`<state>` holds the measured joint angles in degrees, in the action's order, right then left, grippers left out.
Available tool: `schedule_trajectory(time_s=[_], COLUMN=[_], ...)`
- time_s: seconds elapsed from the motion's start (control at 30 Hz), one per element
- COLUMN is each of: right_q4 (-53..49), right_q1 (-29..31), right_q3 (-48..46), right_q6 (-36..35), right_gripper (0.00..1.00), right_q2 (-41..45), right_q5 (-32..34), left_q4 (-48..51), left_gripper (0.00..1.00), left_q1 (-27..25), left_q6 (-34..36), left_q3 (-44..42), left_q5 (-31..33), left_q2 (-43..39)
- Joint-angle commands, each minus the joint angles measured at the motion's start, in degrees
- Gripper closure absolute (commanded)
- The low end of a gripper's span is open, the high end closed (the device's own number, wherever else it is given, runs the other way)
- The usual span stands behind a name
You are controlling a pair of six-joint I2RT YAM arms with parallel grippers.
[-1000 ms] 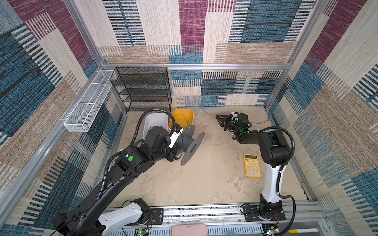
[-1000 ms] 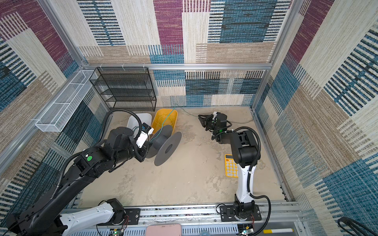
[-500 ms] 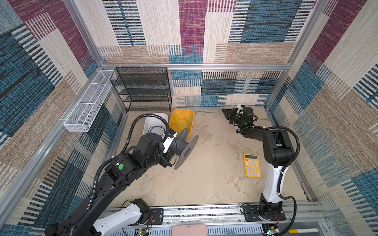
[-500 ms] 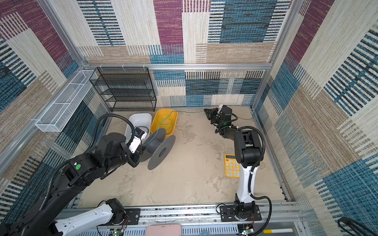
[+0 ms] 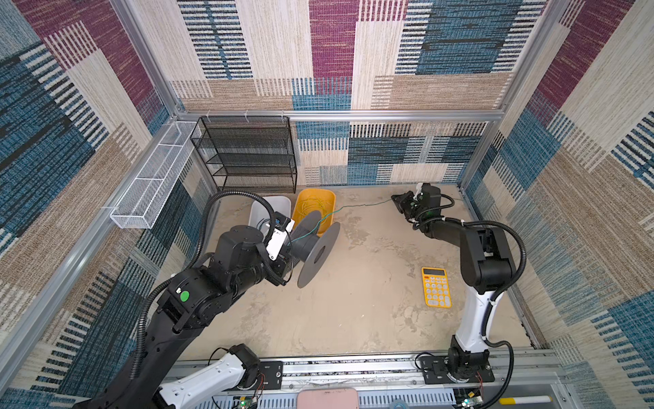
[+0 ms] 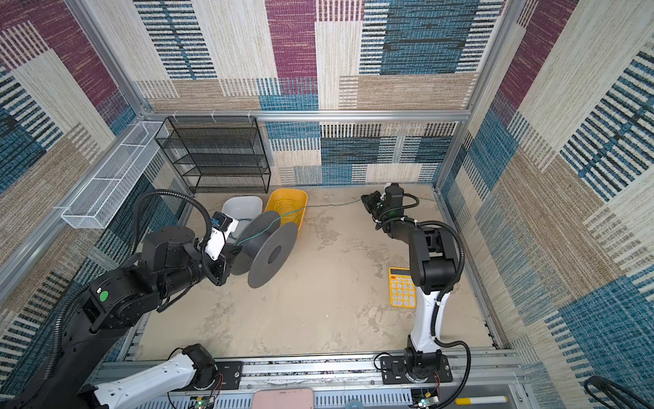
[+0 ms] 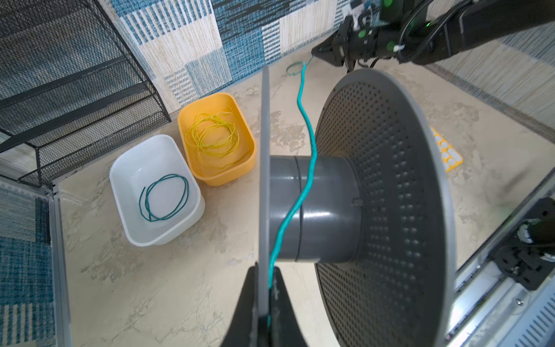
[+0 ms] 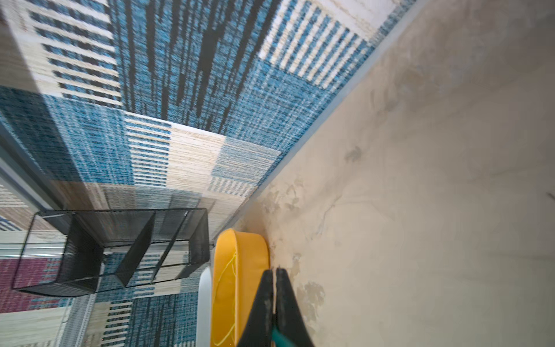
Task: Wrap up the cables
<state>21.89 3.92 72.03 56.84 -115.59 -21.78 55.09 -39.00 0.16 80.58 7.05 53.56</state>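
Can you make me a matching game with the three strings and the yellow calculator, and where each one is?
Things:
1 yellow cable
2 dark coiled cable
3 stretched teal cable
4 calculator

Places:
A over the grey spool
B in the white tub
C flat on the floor
D in the yellow tub

Pairs: 1-D, 2-B, 3-A, 4-C.
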Motion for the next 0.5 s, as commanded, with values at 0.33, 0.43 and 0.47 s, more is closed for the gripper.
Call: schedule_trajectory(time_s=[0.33,0.43,0.47], right_q4=[-2.17,-2.03,-2.14], right_q1=[7.2,9.64,10.46], right_q3=[-8.23,-10.44,-10.95], right_q6=[-13.27,-14.78,-15.44], right_gripper=[1.0,1.0,1.0], right_q2=[6.47,8.72,9.24], right_q5=[10.81,13.25,13.98], left_q4=[-9.37,-11.7,-12.77], left_gripper=[1.0,1.0,1.0], left_q1=[7.08,9.15,9.78], left_q6=[-7.42,-9.87,-10.61], left_q3=[9.09,10.55,10.52], left_q5=[-5.18,-5.12,-5.51], left_q2=[9.75,12.41,12.97])
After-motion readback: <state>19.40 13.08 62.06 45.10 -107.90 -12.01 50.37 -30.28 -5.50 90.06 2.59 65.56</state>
